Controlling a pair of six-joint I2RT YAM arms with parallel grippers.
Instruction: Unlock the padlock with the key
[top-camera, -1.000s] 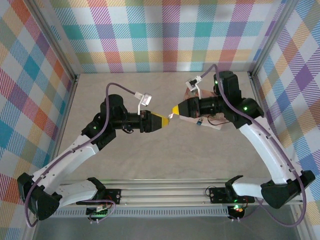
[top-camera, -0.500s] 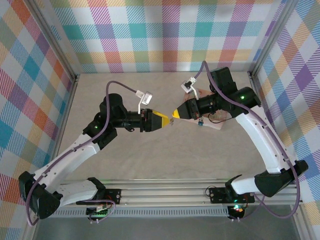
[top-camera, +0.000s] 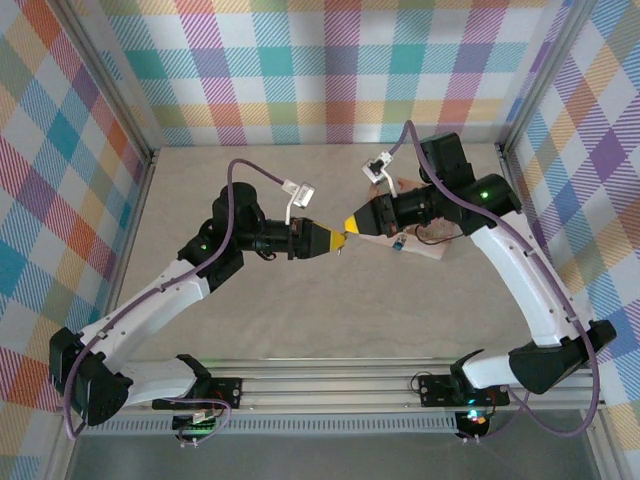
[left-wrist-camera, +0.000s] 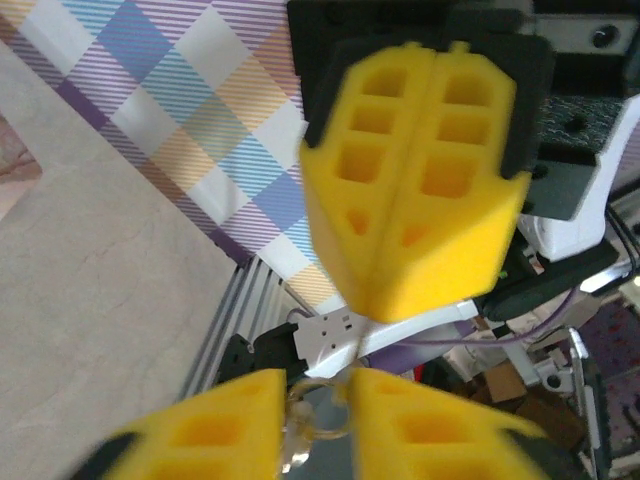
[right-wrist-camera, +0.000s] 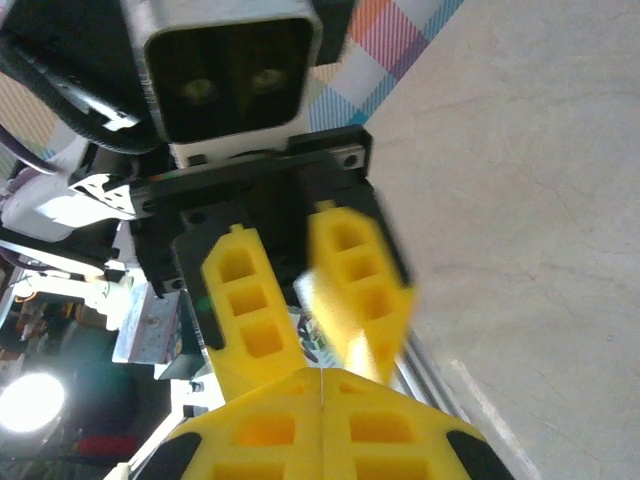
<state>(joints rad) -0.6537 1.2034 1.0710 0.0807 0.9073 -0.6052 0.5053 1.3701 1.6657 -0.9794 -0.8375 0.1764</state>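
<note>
My two grippers meet tip to tip above the middle of the table. The right gripper (top-camera: 348, 224) is shut, and the thin key (left-wrist-camera: 357, 345) sticks out of its tip (left-wrist-camera: 390, 310). The key's ring (left-wrist-camera: 318, 425) sits between the fingers of my left gripper (left-wrist-camera: 318, 385), which are still closing on it. In the top view the key (top-camera: 340, 241) is a speck at the left gripper's (top-camera: 336, 238) tip. The small blue padlock (top-camera: 398, 245) lies under the right arm, on the pink box (top-camera: 428, 250). One left finger (right-wrist-camera: 245, 300) looks sharp; the other is blurred.
Checked walls close the table at the back and both sides. The aluminium rail (top-camera: 330, 385) with both arm bases runs along the near edge. Bare tabletop (top-camera: 330, 310) lies in front of the grippers. Purple cables loop above both wrists.
The left arm has moved right until its tip meets the right gripper, and its fingers have closed in on the key's ring. The right gripper stayed shut.
</note>
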